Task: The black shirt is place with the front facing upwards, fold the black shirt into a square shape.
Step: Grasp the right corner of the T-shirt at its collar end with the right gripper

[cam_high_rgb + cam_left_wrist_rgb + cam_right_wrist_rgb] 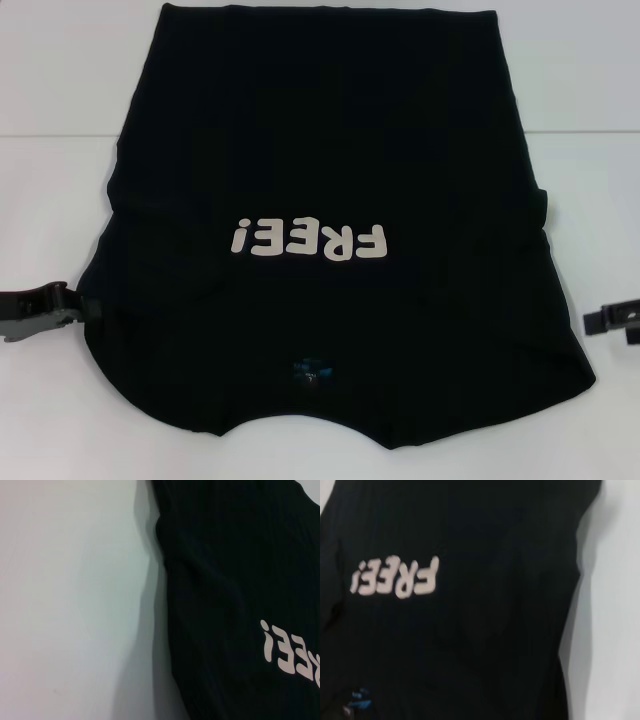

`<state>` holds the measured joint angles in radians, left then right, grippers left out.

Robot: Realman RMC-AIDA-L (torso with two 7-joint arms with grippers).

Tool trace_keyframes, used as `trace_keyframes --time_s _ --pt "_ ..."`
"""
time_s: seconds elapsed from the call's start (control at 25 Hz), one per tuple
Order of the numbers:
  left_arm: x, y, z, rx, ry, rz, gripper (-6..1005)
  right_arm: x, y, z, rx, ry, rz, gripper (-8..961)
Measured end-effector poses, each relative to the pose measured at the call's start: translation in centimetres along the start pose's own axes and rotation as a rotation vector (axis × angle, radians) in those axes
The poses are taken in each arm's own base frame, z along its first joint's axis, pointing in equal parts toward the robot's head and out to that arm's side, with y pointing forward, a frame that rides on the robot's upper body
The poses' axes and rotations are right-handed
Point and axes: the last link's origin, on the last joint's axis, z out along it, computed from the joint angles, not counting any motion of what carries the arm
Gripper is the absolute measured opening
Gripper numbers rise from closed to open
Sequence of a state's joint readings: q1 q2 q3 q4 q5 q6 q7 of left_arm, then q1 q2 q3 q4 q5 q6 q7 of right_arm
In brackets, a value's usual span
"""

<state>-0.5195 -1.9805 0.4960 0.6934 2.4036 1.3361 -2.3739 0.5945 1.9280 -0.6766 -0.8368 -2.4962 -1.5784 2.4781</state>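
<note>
The black shirt lies flat on the white table, front up, collar toward me. Its cream letters "FREE!" read upside down, and the small blue neck label sits near the collar. Both sleeves look tucked in, so the sides run nearly straight. My left gripper is low at the shirt's left edge, near the shoulder, touching or almost touching the cloth. My right gripper hovers just off the shirt's right edge with a strip of table between them. The left wrist view shows the shirt's side; the right wrist view shows the chest.
The white table surrounds the shirt on the left, right and far sides. The shirt's hem reaches the far edge of the head view. No other objects are in sight.
</note>
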Motion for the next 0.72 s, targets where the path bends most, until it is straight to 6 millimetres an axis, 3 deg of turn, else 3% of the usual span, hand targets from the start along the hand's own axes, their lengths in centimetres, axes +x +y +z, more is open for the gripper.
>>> trace_keyframes --time_s 0.72 --pt "0.0 0.0 0.0 -0.002 0.002 -0.002 13 0.3 0.9 2.8 0.007 0.068 -0.025 878"
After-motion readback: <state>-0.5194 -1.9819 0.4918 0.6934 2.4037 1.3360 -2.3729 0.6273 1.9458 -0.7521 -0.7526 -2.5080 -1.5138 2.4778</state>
